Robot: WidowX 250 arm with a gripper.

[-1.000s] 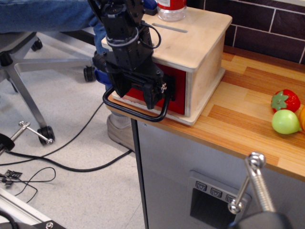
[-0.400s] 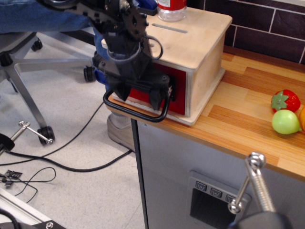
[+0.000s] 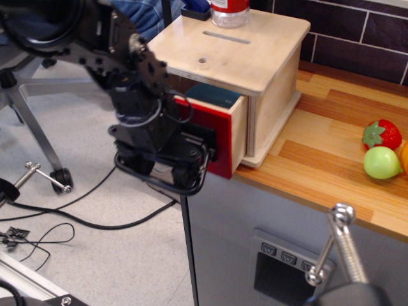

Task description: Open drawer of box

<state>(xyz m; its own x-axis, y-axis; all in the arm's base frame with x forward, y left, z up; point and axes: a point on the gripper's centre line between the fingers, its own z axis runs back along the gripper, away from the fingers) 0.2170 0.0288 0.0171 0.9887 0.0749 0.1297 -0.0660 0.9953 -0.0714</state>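
Observation:
The light plywood box (image 3: 255, 60) stands at the left end of the wooden counter, with a narrow slot and a small round hole in its top. Its red-fronted drawer (image 3: 220, 143) is pulled partly out past the counter's edge. Pale wood sides and a dark teal object inside show. My black gripper (image 3: 166, 156) is at the drawer's front and is open at the black loop handle (image 3: 159, 178), which hangs below it. The fingers are mostly hidden by the gripper body.
A clear bottle (image 3: 228, 13) stands on the box's top. A red strawberry toy (image 3: 381, 134) and a green fruit (image 3: 384, 162) lie at the right. An office chair (image 3: 25, 76), cables on the floor and a metal clamp (image 3: 341, 245) are near.
The drawer, shut a second ago, has slid out to the left. My gripper has moved left and down with the handle.

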